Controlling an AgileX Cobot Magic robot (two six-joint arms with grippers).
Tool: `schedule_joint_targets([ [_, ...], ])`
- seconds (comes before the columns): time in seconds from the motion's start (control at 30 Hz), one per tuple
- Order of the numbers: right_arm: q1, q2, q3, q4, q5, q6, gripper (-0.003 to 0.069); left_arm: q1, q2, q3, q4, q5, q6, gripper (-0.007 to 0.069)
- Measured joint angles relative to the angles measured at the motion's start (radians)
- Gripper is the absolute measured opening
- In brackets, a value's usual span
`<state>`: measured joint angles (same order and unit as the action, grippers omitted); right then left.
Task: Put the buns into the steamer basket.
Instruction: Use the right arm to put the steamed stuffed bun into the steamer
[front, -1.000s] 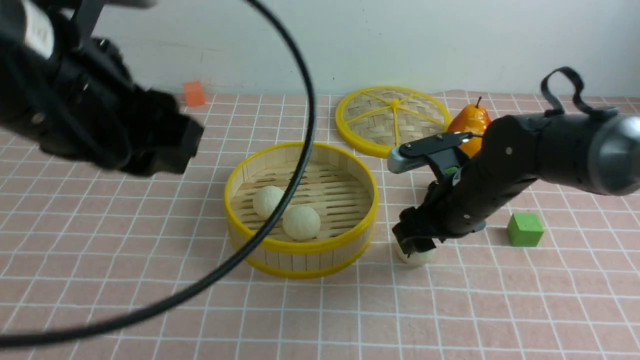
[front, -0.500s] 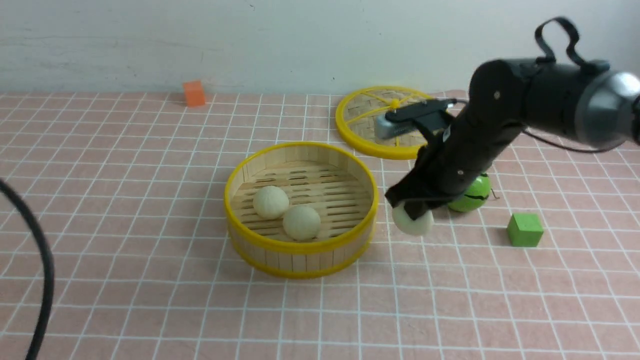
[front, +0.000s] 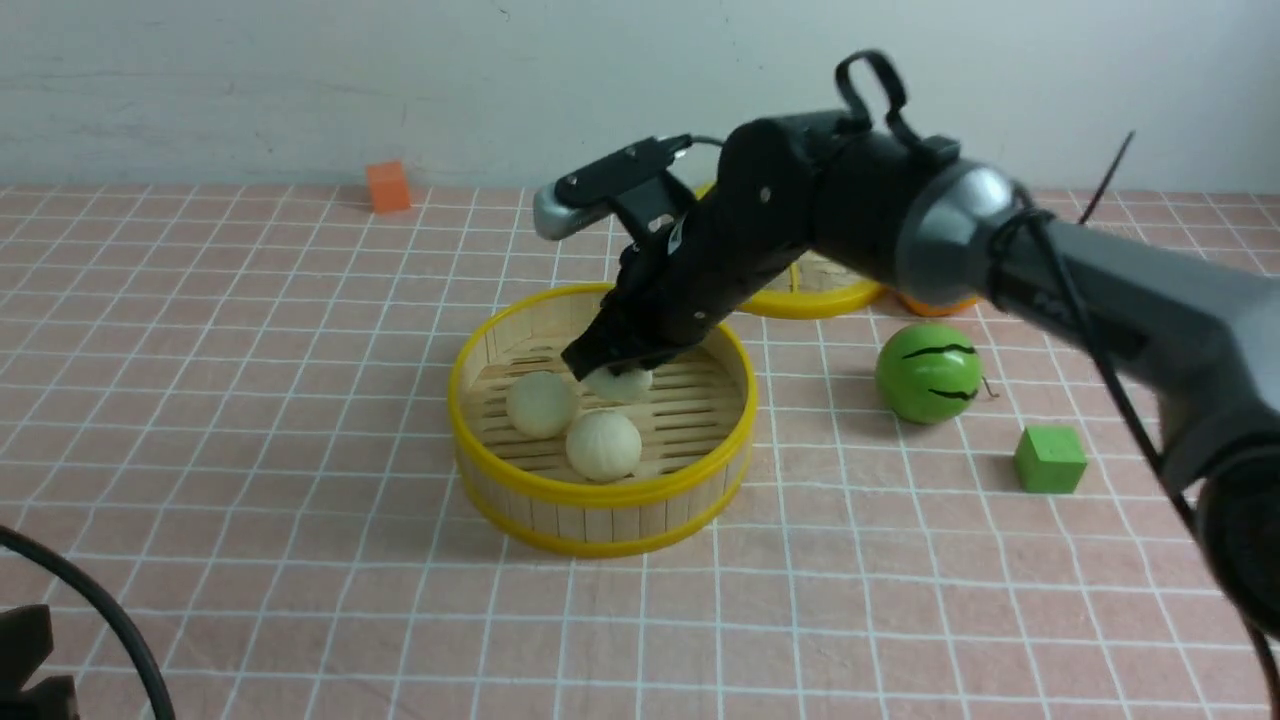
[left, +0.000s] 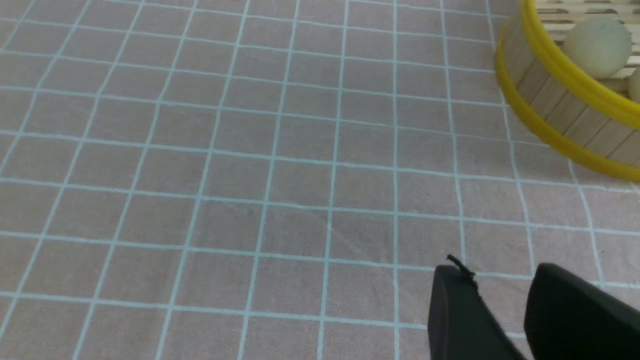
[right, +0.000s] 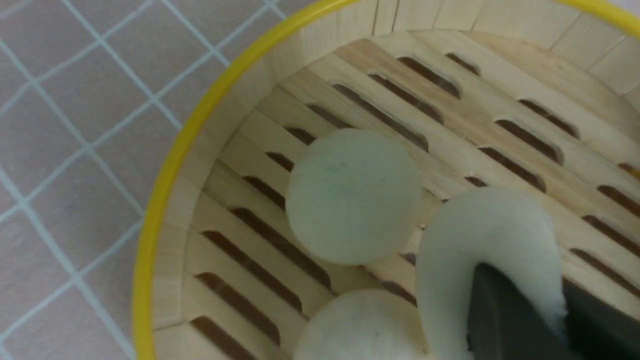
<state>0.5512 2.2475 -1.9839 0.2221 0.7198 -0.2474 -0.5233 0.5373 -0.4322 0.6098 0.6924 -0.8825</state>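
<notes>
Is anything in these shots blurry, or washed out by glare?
Front view: the right arm is softly smeared toward its lower part, while the green cube looks crisp. Right wrist view: the bun at the fingers looks soft, the basket's slats sharper. Left wrist view: floor lines of the tiled surface are clear, with no strong glare.

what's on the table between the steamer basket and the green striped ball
In the front view, only bare tiled tabletop shows between the steamer basket and the green striped ball.
</notes>
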Motion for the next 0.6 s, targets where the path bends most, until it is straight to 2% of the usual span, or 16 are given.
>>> schedule_joint_targets([
  [0.13, -0.001, 0.049, -0.008, -0.019, -0.043, -0.031, 0.0051, 0.0, 0.0, 0.003, 0.0, -0.012, -0.002, 0.0203],
  [0.17, -0.001, 0.059, -0.01, -0.019, -0.053, -0.035, 0.0101, 0.0, 0.0, 0.004, 0.001, -0.016, -0.002, 0.0204],
  [0.2, -0.001, 0.059, -0.01, -0.018, -0.055, -0.037, 0.0108, 0.0, 0.0, 0.004, 0.001, -0.017, -0.002, 0.0204],
  [0.23, -0.001, 0.06, -0.012, -0.017, -0.055, -0.038, 0.0153, 0.0, 0.0, 0.004, 0.004, -0.019, -0.002, 0.0205],
  [0.27, -0.001, 0.062, -0.014, -0.016, -0.055, -0.041, 0.0236, 0.0, 0.0, 0.004, 0.007, -0.022, -0.002, 0.0206],
  [0.33, -0.001, 0.064, -0.015, -0.016, -0.054, -0.04, 0.0352, 0.0, 0.0, 0.004, 0.007, -0.023, -0.002, 0.0209],
  [0.43, -0.001, 0.057, -0.017, -0.016, -0.047, -0.036, 0.0503, 0.0, 0.0, 0.004, 0.008, -0.024, -0.002, 0.0211],
  [0.47, -0.001, 0.054, -0.017, -0.016, -0.043, -0.035, 0.0522, 0.0, 0.0, 0.004, 0.008, -0.024, -0.002, 0.0212],
  [0.53, -0.001, 0.014, -0.046, -0.002, 0.006, -0.025, 0.0613, 0.0, 0.0, 0.004, 0.008, -0.024, -0.002, 0.0215],
  [0.6, -0.001, -0.021, -0.072, 0.003, 0.041, -0.021, 0.0631, 0.0, 0.0, 0.004, 0.008, -0.024, -0.002, 0.0216],
])
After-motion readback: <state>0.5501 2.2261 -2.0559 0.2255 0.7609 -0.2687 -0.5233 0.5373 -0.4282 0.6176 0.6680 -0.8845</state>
